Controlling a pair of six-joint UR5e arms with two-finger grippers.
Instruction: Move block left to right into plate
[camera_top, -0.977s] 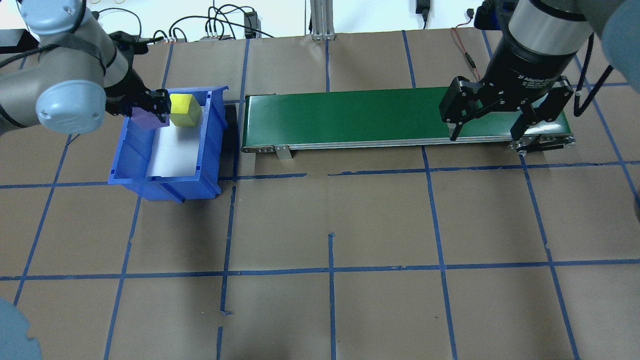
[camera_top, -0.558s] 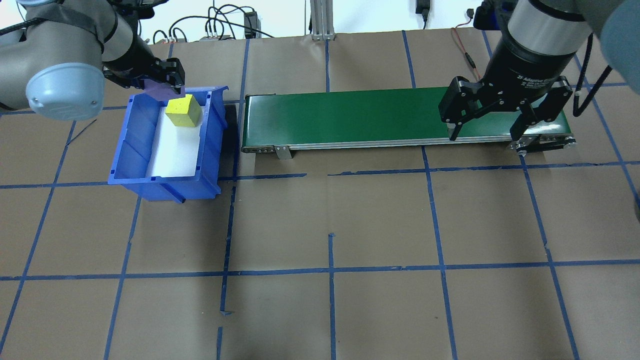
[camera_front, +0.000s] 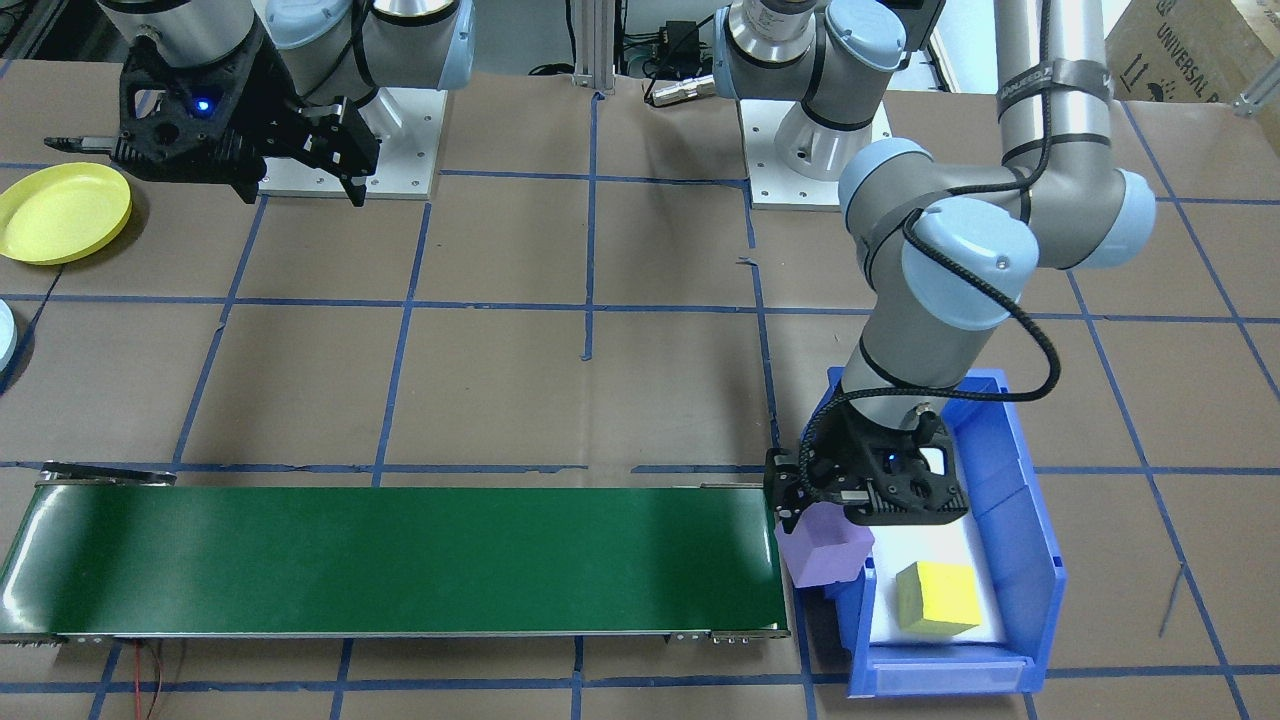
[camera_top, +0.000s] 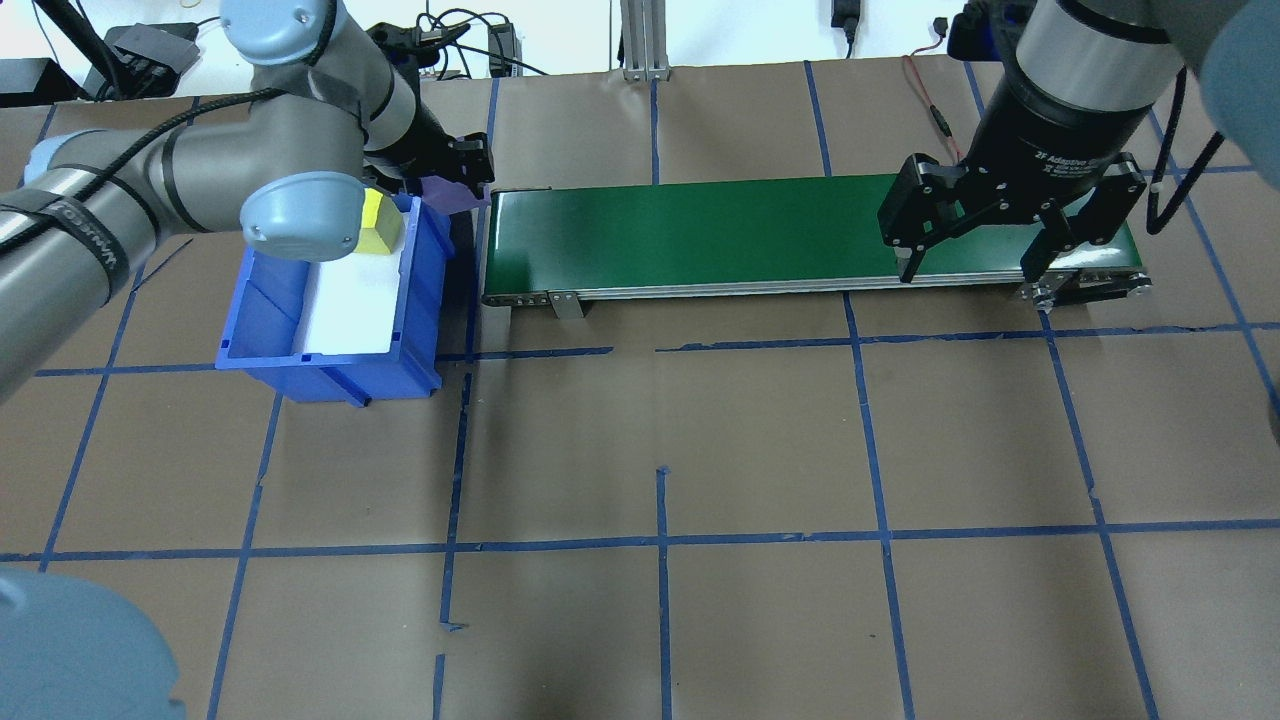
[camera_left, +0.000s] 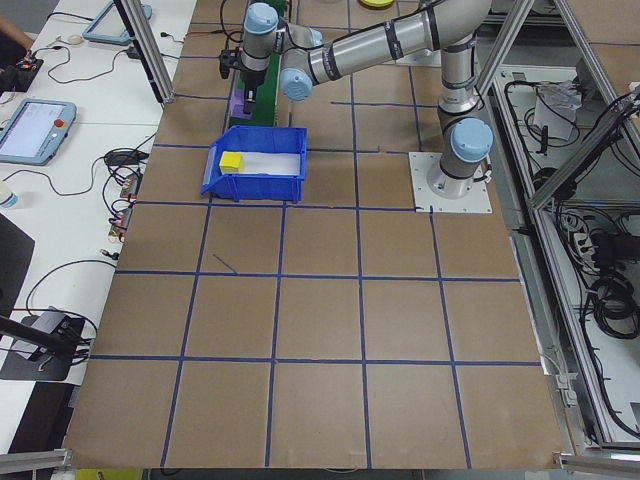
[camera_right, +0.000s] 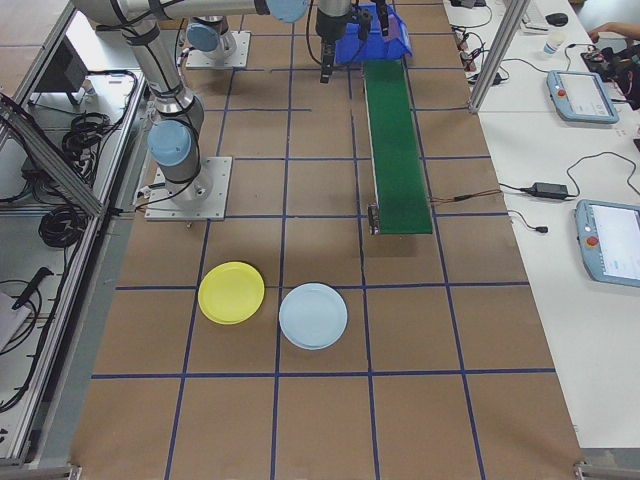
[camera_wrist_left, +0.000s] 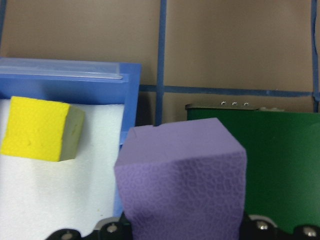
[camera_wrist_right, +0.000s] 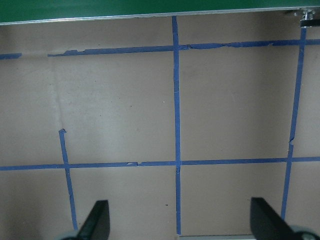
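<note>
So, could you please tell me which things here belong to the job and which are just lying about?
Part of the job:
- purple block, held by the left tool
- green conveyor
- right tool, open
- yellow plate
- pale blue plate

Lying about:
- yellow block
- blue bin

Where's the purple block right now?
Front view, right side: the purple block hangs in the left claw, between the blue bin and the green belt.
</note>
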